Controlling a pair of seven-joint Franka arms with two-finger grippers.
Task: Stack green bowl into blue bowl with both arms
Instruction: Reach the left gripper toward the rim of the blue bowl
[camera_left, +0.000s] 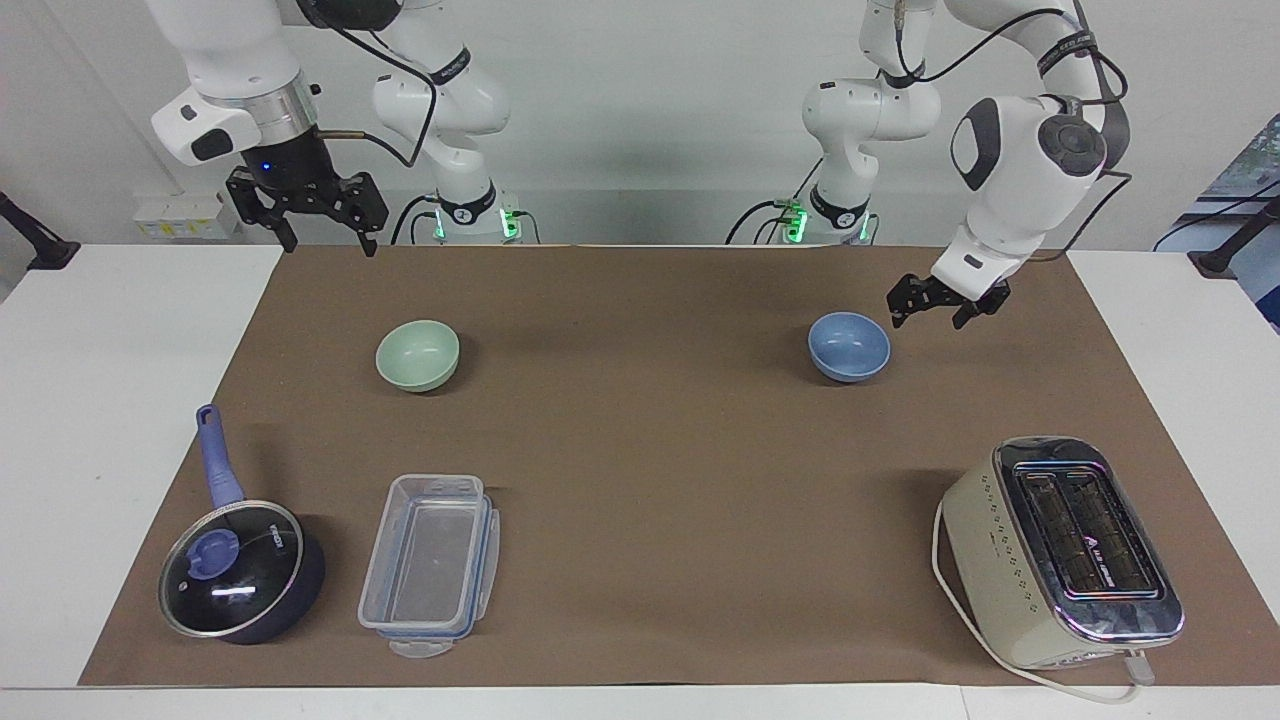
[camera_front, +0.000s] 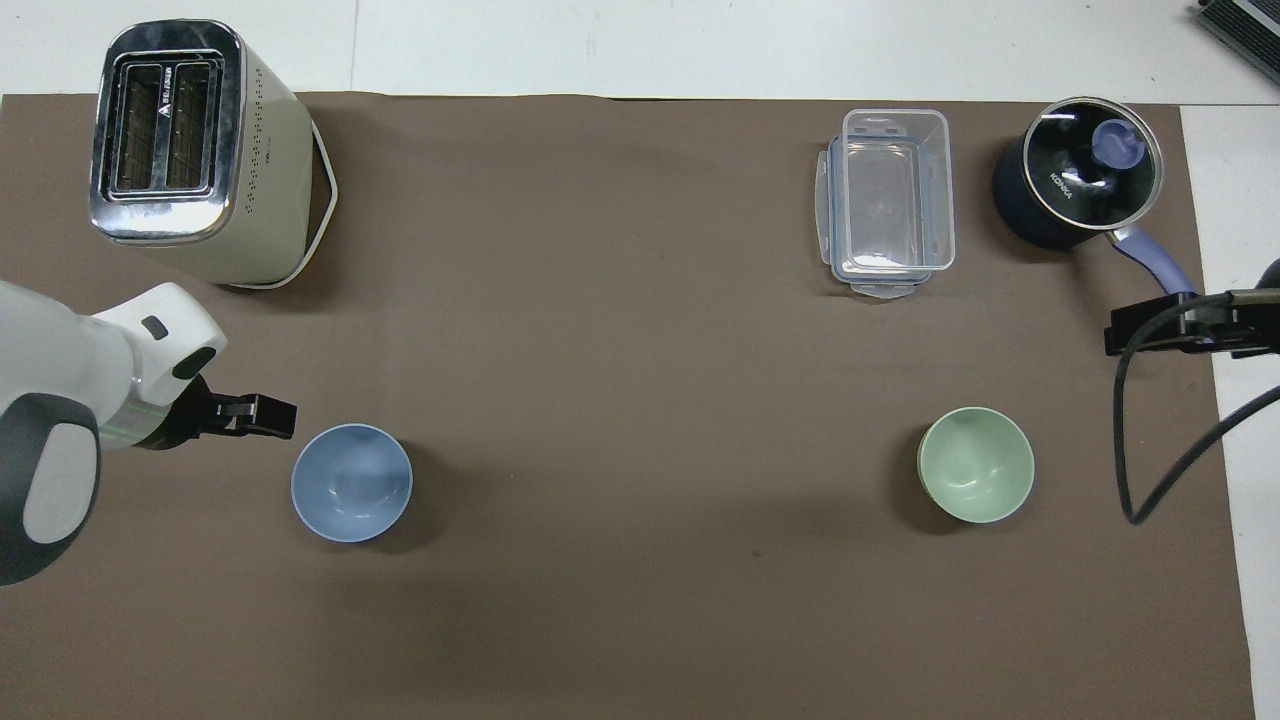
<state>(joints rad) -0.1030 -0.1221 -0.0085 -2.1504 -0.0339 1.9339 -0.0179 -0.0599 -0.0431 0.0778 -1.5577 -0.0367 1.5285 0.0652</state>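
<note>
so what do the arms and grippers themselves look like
Both arms are glossy white, rounded and jointed, with dark grey patches and black cables looped along them. The right arm has a silver wrist band. The left gripper and right gripper are black with skeletal fingers. Green lights glow at both bases.

This is a robotics lab staged with kitchenware. Two white arms (camera_left: 1010, 150) are bolted at the edge of a white table (camera_left: 100, 400) covered by a brown mat (camera_left: 640, 450), against a bare wall with cables. A toaster (camera_left: 1060, 550), saucepan (camera_left: 240, 570) and plastic container (camera_left: 430, 565) sit as props.
</note>
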